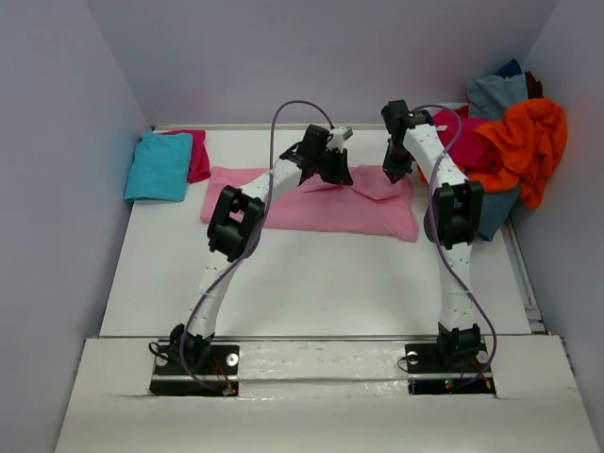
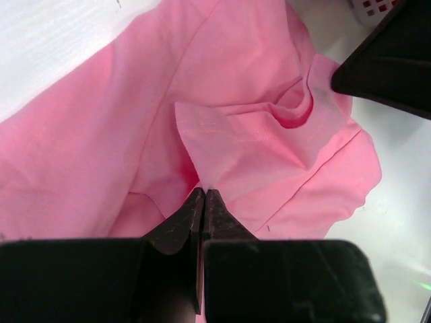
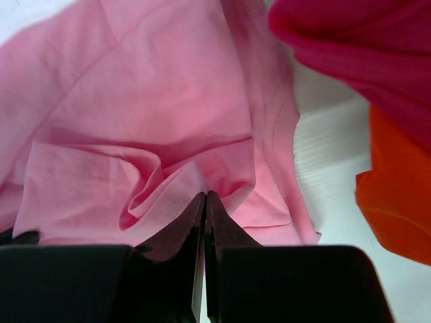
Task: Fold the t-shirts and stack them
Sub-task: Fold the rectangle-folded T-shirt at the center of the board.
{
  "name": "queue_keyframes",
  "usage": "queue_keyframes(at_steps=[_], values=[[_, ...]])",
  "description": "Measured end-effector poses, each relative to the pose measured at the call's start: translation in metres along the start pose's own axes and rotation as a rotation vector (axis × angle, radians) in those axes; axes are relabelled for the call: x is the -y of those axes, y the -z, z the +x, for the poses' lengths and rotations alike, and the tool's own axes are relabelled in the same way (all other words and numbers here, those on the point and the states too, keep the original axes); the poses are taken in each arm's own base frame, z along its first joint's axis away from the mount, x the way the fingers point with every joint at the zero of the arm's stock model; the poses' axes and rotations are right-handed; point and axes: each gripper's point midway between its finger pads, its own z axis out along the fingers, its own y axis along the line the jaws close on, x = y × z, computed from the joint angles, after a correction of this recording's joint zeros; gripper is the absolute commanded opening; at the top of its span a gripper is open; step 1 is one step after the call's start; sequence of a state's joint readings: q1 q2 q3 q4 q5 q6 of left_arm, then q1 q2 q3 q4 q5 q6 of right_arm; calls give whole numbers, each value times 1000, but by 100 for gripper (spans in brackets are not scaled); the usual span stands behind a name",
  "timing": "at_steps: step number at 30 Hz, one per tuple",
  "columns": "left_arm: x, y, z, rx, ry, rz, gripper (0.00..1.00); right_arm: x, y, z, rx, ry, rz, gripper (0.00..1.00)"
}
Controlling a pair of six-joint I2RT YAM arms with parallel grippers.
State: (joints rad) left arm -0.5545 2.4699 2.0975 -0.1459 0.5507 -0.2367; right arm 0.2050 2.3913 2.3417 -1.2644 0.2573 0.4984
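Pink t-shirt (image 1: pixel 311 209) lies spread flat across the far middle of the bench (image 1: pixel 311 293). The left hand (image 2: pixel 204 195) is pressed together, pinching a raised flap at the shirt's far edge. The right hand (image 3: pixel 205 196) likewise pinches a bunched fold just beside it. For a clean fold, both should probably carry their cloth together at even height, keeping the edge taut. Far left, well apart, a turquoise shirt (image 1: pixel 159 166) touches a magenta shirt (image 1: pixel 196 153). At right, the orange shirt (image 1: pixel 528 142) in the loose pile sits close, and the right arm could snag it.
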Motion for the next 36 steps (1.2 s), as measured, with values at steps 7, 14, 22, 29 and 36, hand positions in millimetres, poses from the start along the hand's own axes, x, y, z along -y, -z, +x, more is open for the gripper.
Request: queue_keyframes(at_steps=[7,14,22,29,36], values=[[9,17,-21,55,-36,-28,5,-2,10,-18,62,-23,-5,7],[8,23,-32,90,-53,-59,6,-4,-7,-16,45,-16,14,7],[3,24,-25,66,-47,-82,6,-7,-21,-18,45,-14,25,7],[0,25,-20,45,-52,-95,6,-6,-22,-28,82,-28,30,7],[-2,25,-15,28,-49,-103,6,-6,-23,-38,124,-41,34,7]])
